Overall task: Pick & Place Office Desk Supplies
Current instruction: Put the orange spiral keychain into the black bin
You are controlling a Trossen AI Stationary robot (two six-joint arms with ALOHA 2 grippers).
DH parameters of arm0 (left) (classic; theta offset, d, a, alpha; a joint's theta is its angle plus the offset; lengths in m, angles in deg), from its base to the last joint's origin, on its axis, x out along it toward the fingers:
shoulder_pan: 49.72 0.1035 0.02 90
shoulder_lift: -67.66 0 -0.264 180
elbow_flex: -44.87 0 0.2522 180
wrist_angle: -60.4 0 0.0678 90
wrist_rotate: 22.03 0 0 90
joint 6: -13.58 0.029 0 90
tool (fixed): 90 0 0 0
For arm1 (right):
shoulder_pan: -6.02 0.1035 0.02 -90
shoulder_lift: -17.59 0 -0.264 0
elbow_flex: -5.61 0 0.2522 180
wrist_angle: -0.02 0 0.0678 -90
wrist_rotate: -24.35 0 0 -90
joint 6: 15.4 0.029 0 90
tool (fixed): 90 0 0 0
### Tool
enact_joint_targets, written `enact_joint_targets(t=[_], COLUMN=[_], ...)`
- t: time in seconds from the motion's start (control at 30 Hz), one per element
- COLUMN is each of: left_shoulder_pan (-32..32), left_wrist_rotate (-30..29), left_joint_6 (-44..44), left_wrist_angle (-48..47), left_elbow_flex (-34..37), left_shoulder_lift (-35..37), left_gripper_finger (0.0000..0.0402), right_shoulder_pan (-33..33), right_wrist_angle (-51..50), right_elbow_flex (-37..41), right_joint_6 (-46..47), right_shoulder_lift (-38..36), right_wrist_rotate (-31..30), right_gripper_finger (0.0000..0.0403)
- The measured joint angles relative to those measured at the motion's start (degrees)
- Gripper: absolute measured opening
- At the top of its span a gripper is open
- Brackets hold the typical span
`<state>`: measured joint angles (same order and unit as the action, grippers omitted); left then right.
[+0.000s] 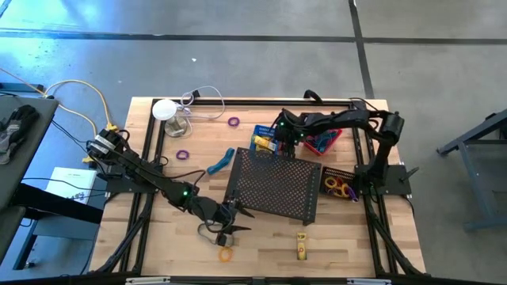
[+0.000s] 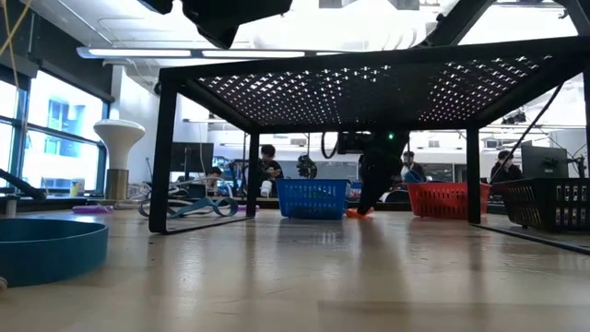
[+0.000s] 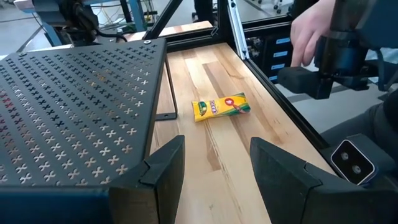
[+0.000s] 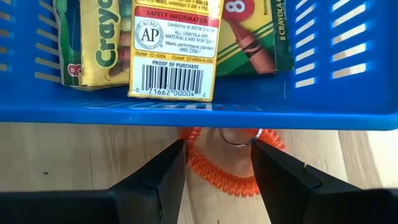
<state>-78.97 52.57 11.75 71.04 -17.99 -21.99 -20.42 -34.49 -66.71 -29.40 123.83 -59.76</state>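
right hand (image 4: 217, 171) open over an orange coil ring (image 4: 227, 168) beside the blue basket (image 4: 186, 115); left hand (image 3: 214, 168) released.

There are two purple rings (image 1: 234, 121), two orange rings (image 1: 226, 254), one blue basket (image 1: 264, 137), and one red basket (image 1: 324, 141).

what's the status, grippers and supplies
Left gripper open, empty, facing the crayon box on the table. Right gripper open over the orange coil, beside the blue basket. Mesh tray between arms.
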Motion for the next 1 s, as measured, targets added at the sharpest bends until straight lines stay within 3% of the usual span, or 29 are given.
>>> enact_joint_targets(t=[0.27,0.57,0.83,1.0], left_shoulder_pan=[0.0,0.0,0.0,0.0], left_wrist_rotate=[0.0,0.0,0.0,0.0], left_joint_6=[0.0,-0.2,-1.5,-1.7], left_wrist_angle=[0.0,-0.9,-1.9,-1.9], left_elbow_flex=[0.0,0.0,0.0,0.0], left_shoulder_lift=[0.0,0.0,0.0,0.0], left_gripper_finger=[0.0177,0.0177,0.0177,0.0177], right_shoulder_pan=[-0.6,0.1,3.1,3.0], right_wrist_angle=[0.0,-0.6,-1.1,-1.3], right_elbow_flex=[0.1,0.2,0.2,0.0], right_joint_6=[0.2,-0.8,-2.6,-1.9], right_shoulder_lift=[0.6,0.7,1.8,2.9], right_wrist_rotate=[0.9,4.7,0.5,1.6], right_gripper_finger=[0.0165,0.0104,0.0094,0.0092])
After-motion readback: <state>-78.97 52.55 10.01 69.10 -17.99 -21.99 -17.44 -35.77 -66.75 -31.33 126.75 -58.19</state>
